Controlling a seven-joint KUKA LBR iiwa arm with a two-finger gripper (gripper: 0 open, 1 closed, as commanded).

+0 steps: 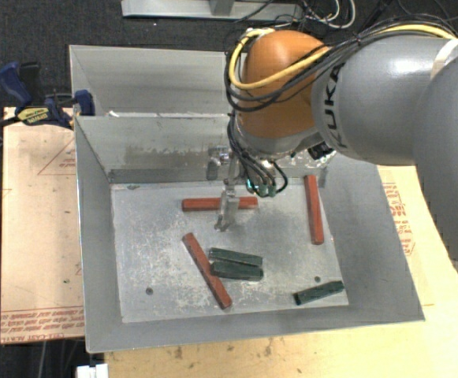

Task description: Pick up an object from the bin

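Grey KUKA arm [394, 101], orange wrist cover [280, 85], looped yellow cable [231, 65]

red bar [201, 205] with its middle hidden behind the hand [225, 224], arm [402, 93] cut off at the right edge

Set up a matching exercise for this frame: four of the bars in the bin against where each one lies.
Things:
1. crosswise red bar
2. red bar lying front to back
3. slanted red bar
4. lone dark green bar

Places:
a. floor of the bin, the view's lower right corner
b. under the tool
c. right side of the floor
d. beside the pair of dark green bars

Pairs: 1-b; 2-c; 3-d; 4-a
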